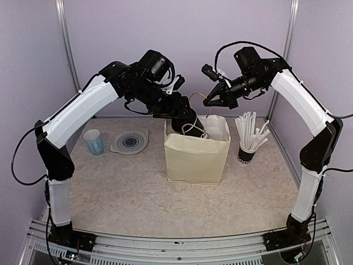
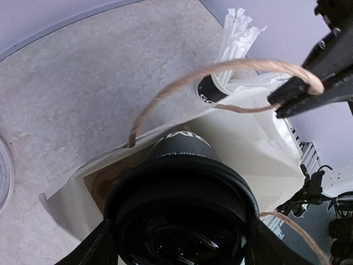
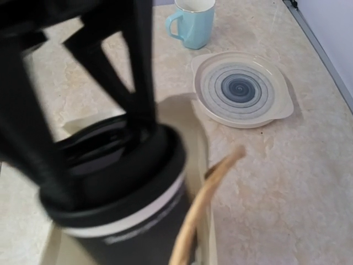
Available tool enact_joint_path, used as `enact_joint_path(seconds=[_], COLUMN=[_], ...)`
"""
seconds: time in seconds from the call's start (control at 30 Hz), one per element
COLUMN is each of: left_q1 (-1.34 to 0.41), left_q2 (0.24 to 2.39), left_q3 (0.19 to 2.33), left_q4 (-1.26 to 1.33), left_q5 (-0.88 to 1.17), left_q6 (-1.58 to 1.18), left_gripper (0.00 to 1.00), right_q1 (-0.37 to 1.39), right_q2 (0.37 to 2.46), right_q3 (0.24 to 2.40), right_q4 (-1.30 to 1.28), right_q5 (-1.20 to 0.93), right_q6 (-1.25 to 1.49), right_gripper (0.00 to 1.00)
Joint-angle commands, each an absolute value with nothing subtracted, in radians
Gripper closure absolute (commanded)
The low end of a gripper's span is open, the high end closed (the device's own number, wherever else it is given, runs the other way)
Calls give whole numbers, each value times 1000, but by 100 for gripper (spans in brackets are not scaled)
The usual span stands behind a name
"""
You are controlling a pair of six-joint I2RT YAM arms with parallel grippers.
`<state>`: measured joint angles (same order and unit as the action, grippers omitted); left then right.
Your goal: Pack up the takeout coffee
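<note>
Tabletop (image 1: 121, 187) marbled beige; lilac walls (image 1: 110, 33), metal posts (image 1: 65, 38); lidded cup (image 2: 176, 221) at bag (image 1: 196, 157) mouth.

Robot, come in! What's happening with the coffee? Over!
Left gripper shut on lidded black paper coffee cup, at mouth of cream paper bag. Right gripper shut on its brown twine handle. Nothing seen in the way.

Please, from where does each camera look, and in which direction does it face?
Top external: high behind the robot, looking down at the paper bag; left arm and right arm show.
Left wrist: above the bag, looking down; its left gripper clasps the lidded cup.
Right wrist: also above the bag, facing the plate and blue cup; own fingers not seen.
Shared: both wrist views show that cup and the bag handle, pinched by the right gripper.
</note>
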<state>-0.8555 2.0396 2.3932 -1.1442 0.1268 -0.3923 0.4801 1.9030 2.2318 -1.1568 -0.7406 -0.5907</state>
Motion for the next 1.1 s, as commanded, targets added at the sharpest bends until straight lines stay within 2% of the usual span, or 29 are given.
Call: enact_joint_path(seconds=[0.0, 0.33, 0.5, 0.67, 0.83, 0.87, 0.97, 1.07], left_q1=[-880, -898, -936, -990, -1054, -1071, -1132, -1183], left_q2=[1973, 2051, 1987, 1887, 1844, 1843, 1828, 1795], left_q3=[2337, 2369, 2312, 2167, 2074, 2070, 2033, 1957], left_q4=[-1105, -1174, -1266, -1216, -1127, -1124, -1113, -1085], left_q5=[148, 95, -18, -161, -221, -244, -329, -402], left_q6=[-423, -363, -337, -344, -370, -374, -381, -408], left_gripper=[52, 55, 55, 55, 55, 55, 56, 56], right_q1=[479, 491, 500, 526, 536, 535, 506, 458], right_q2=[1862, 1825, 1768, 1705, 1706, 1709, 1723, 1741], right_q3=[2217, 2206, 2161, 2072, 2118, 2146, 2208, 2171], right_q4=[-1172, -1176, -1195, -1204, -1266, -1268, -1246, -1156], right_q5=[-773, -802, -803, -836, -863, -846, -837, -846], right_q6=[-607, -604, -615, -640, -675, -678, -673, -608], right_gripper=[100, 100, 100, 93, 84, 79, 55, 52])
